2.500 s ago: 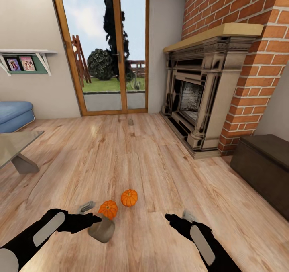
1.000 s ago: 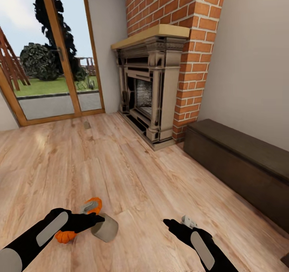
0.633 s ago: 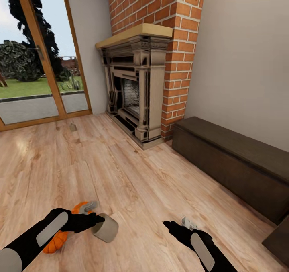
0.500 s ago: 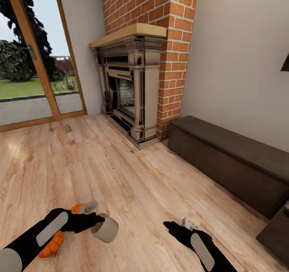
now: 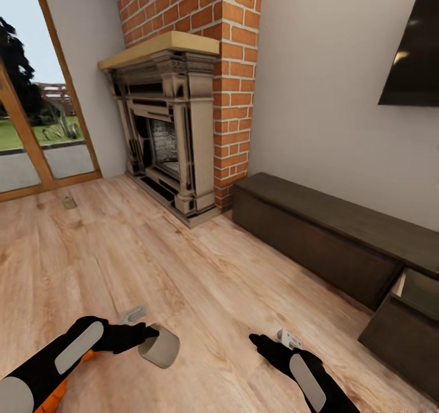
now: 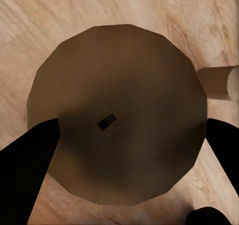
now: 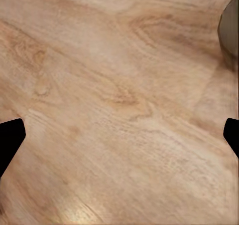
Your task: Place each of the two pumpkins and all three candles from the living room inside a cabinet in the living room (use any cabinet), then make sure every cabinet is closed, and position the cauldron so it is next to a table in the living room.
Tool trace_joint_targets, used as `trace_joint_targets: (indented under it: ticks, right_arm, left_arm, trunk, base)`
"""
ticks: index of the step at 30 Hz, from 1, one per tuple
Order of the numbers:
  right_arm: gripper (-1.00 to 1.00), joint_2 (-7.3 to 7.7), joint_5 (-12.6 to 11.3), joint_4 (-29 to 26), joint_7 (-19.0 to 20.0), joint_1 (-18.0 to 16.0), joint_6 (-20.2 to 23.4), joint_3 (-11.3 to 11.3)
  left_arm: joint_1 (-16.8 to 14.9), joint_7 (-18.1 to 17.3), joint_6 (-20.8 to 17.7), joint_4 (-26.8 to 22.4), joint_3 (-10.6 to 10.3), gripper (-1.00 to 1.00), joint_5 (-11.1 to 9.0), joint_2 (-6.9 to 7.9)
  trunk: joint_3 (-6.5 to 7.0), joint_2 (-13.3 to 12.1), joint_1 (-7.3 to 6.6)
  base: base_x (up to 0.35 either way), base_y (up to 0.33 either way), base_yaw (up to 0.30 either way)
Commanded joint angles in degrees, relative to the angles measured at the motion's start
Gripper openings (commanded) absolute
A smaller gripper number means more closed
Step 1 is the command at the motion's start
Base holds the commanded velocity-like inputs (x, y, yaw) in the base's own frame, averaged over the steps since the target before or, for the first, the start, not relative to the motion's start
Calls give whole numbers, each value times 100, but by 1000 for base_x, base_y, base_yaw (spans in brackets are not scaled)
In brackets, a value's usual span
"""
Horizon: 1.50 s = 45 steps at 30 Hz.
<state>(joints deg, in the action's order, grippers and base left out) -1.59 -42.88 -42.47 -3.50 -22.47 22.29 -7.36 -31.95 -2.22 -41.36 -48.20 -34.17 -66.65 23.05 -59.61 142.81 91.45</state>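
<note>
Light wood-plank floor (image 5: 201,279) runs from the glass door to the far wall. Directly on it: a brick-and-stone fireplace (image 5: 164,126) against the wall, a long low dark-brown cabinet (image 5: 311,236) just beside it along the wall, with one drawer pulled out at its near end. A small grey object (image 5: 69,202) sits on the floor near the door, and part of an orange pumpkin (image 5: 52,395) shows on the floor under the left arm.
</note>
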Motion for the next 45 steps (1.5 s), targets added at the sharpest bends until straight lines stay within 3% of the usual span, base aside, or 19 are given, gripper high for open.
trace_joint_targets:
  ticks: [1,31,36,45]
  right_arm:
    - [100,1,-49,-7,-37,-3,13,-13]
    - [100,1,-45,2,-140,-3,-56,-22]
    - [100,-6,-42,137,-573,-3,-69,-37]
    - [100,-8,-19,187,-1788,-3,-347,-61]
  left_arm:
    - [-5,-24,-4,-5,-11,-100,-6,6]
    - [-5,-4,-4,-6,-3,-100,-5,6]
    - [-5,1,-4,-10,-10,-100,-6,6]
    - [-5,2,-4,-13,-18,-100,-6,6]
  trunk:
    - [-7,2,0]
    - [-10,2,0]
    - [-10,2,0]
    - [-10,2,0]
  base:
    - [215,0,-128]
    - [122,7,-7]
    - [19,0,0]
    - [1,0,0]
